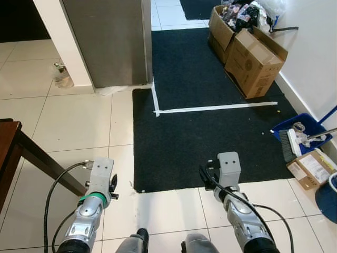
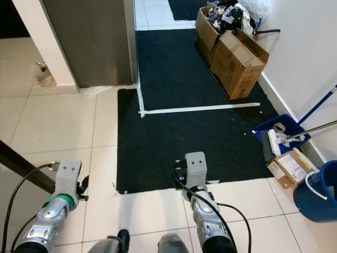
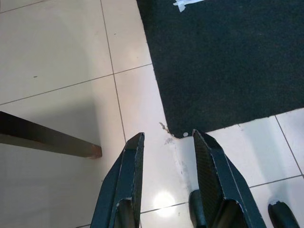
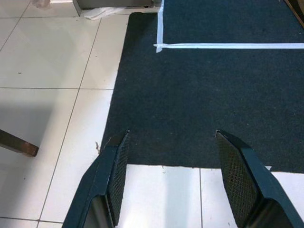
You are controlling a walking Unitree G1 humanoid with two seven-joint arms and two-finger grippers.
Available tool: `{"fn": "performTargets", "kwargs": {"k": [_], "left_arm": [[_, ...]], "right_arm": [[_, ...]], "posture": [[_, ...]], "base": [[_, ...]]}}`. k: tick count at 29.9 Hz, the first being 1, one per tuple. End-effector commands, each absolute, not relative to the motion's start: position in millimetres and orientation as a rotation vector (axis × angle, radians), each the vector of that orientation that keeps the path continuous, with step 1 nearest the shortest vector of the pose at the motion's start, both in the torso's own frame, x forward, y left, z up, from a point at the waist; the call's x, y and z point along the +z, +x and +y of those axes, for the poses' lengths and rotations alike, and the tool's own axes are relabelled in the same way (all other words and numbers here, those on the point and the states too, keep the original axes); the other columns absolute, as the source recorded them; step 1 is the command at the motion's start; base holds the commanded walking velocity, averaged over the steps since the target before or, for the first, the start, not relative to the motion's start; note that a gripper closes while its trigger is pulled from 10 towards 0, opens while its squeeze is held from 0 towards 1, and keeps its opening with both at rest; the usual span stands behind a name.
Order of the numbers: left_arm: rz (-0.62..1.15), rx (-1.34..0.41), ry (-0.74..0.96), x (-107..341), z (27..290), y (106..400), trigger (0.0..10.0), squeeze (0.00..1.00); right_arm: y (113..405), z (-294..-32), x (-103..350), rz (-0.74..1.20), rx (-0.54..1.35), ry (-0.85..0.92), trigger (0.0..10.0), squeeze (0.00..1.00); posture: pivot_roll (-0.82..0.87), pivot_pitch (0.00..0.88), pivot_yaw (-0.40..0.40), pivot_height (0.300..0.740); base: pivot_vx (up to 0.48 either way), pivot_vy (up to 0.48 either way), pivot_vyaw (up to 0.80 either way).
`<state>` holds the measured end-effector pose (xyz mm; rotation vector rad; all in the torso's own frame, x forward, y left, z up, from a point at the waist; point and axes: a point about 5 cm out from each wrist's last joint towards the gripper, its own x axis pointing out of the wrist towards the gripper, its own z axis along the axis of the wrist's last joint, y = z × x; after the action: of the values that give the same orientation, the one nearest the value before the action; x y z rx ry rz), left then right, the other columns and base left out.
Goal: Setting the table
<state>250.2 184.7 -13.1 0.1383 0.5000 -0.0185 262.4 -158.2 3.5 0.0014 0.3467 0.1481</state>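
Both arms low over white tiled floor [image 1: 68, 121]. Left gripper [image 3: 166, 156] jaws spread, empty; right gripper [image 4: 171, 161] jaws spread wider, empty. Dark wooden table [image 1: 10, 142] corner at robot's left; no tableware visible. Risk: turning could clip the table leg [image 3: 52, 141], or feet could catch the black carpet mat [image 1: 210, 126] edge.

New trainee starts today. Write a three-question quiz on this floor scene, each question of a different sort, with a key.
1. True or false: the left end effector holds a plate.
2. What colour is the dustpan by the wall?
3. The white tape lies on: A) the tiles B) the dark mat C) the cardboard box

Key: 1 false, both it and the right end effector are open and empty; 2 blue; 3 B.
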Motion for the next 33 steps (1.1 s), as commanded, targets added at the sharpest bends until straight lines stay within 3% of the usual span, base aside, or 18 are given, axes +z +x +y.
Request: {"fn": "performTargets", "kwargs": {"k": [1,21,25,33], "left_arm": [[0.522,-0.018,0.138,-18,185,245,10.0,0.00],[0.523,-0.023,0.136,-18,186,246,10.0,0.00],[0.512,-0.005,0.089,-18,178,247,10.0,0.00],[0.492,0.034,0.029,-16,170,247,10.0,0.00]], "right_arm": [[258,-157,-1,0.365,0.151,0.001,10.0,0.00],[258,-156,-2,0.369,0.150,0.002,10.0,0.00],[259,-163,-2,0.382,0.165,-0.026,10.0,0.00],[260,-174,0,0.389,0.178,-0.068,10.0,0.00]], "posture": [[-0.19,0.012,0.058,0.740],[-0.19,0.007,0.057,0.740],[-0.20,0.014,-0.005,0.740],[-0.21,0.018,-0.039,0.740]], "base": [[0.000,0.000,0.00],[0.000,0.000,0.00],[0.000,0.000,0.00],[0.000,0.000,0.00]]}}
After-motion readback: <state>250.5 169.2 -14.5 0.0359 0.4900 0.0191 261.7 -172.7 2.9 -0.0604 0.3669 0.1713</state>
